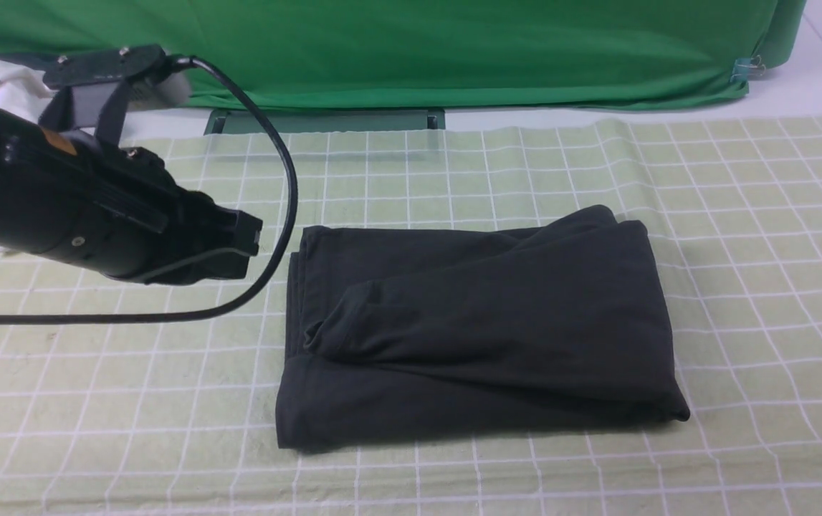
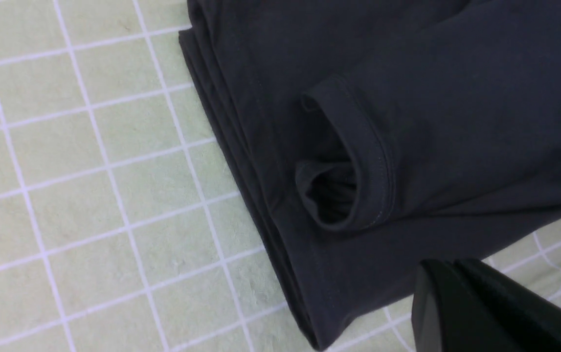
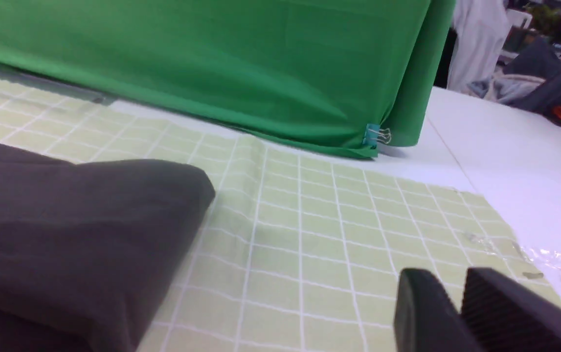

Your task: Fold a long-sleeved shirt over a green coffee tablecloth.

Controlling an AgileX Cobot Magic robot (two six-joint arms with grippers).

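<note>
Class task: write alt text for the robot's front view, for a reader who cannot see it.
A black soft-fabric shirt lies folded into a rough rectangle on a pale yellow-green tablecloth with white grid lines. The robot's black left arm hangs at the left, clear of the shirt, before a plain deep green backdrop.

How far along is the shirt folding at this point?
Done: the long-sleeved shirt lies as a compact folded rectangle on the green coffee tablecloth, a sleeve cuff on top. In hand: nothing; the left gripper is shut and empty beside it. Left: apparently only withdrawing.
</note>
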